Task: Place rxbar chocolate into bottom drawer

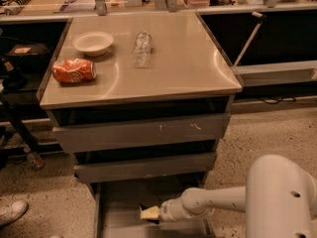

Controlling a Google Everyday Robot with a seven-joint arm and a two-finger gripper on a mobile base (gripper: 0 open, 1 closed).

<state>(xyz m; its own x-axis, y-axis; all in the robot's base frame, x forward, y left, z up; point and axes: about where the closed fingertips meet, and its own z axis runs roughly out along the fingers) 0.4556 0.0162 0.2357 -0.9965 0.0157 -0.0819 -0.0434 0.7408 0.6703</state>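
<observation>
Gripper (pixel 145 213) hangs low inside the bottom drawer (pixel 121 200); whether it grips the rxbar, I cannot tell. Release low, then retreat level.

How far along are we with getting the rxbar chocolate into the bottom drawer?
Done: the bottom drawer is pulled open. In hand: the tool sits low inside it, a dark shape at its tip possibly the rxbar chocolate. Left: no bar lies free on the drawer floor, so release and withdrawal remain.
</observation>
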